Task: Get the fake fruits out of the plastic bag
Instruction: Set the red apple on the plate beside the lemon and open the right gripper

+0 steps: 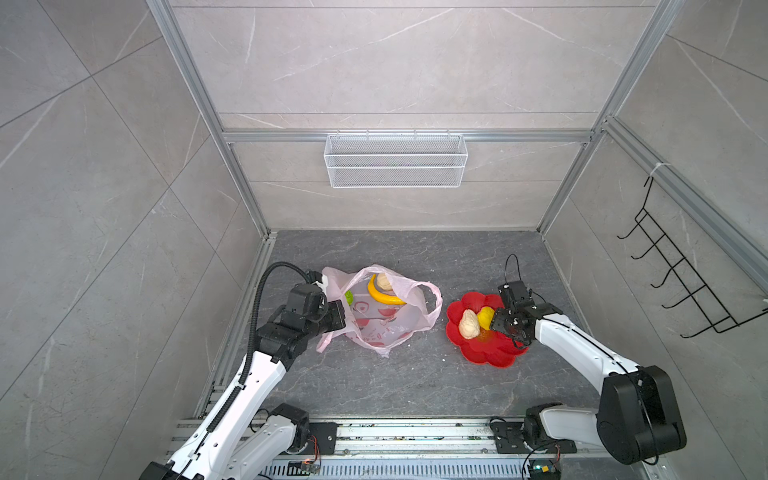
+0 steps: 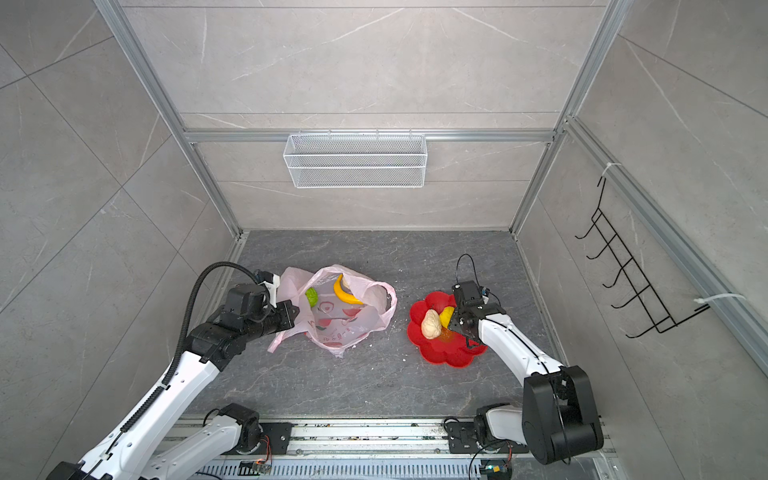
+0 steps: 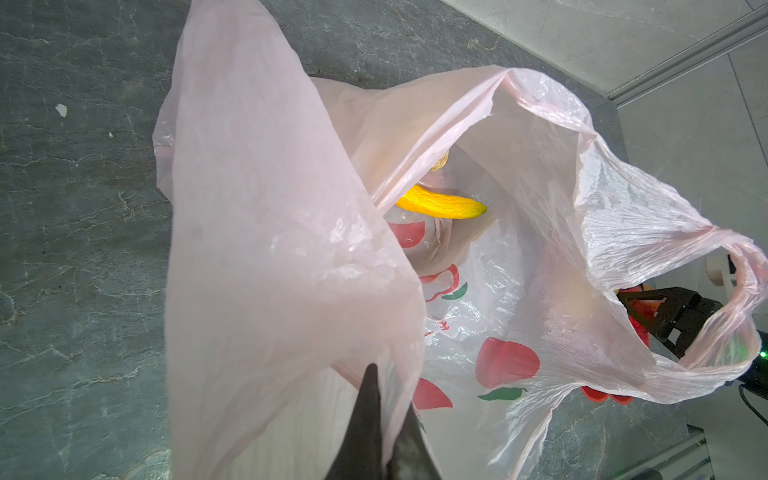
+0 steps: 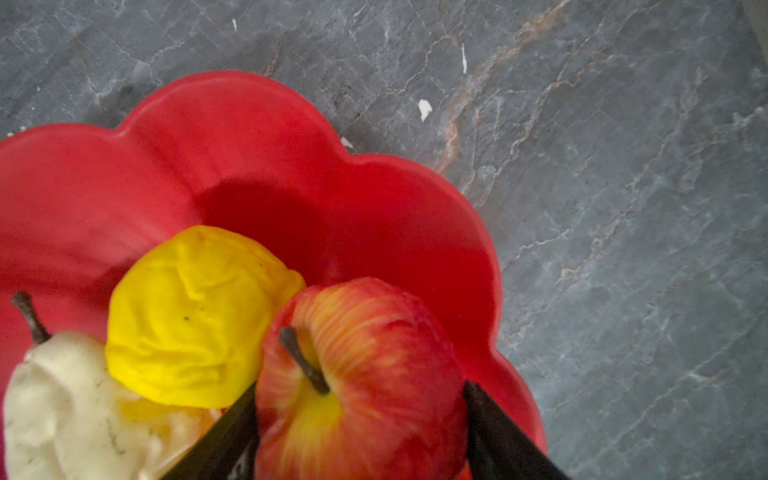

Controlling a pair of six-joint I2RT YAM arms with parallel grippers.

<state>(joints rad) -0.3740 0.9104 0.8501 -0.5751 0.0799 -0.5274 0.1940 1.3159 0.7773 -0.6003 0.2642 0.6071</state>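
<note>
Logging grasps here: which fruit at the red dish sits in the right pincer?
The red apple, streaked and stemmed, is clamped in the right pincer; the yellow fruit and beige pear lie beside it, ungripped.

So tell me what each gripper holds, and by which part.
Left gripper: thin pale-pink plastic bag, pinched at the rim of its mouth. Right gripper: red-and-yellow fake apple, clamped across its sides, over the red flower-shaped dish.
</note>
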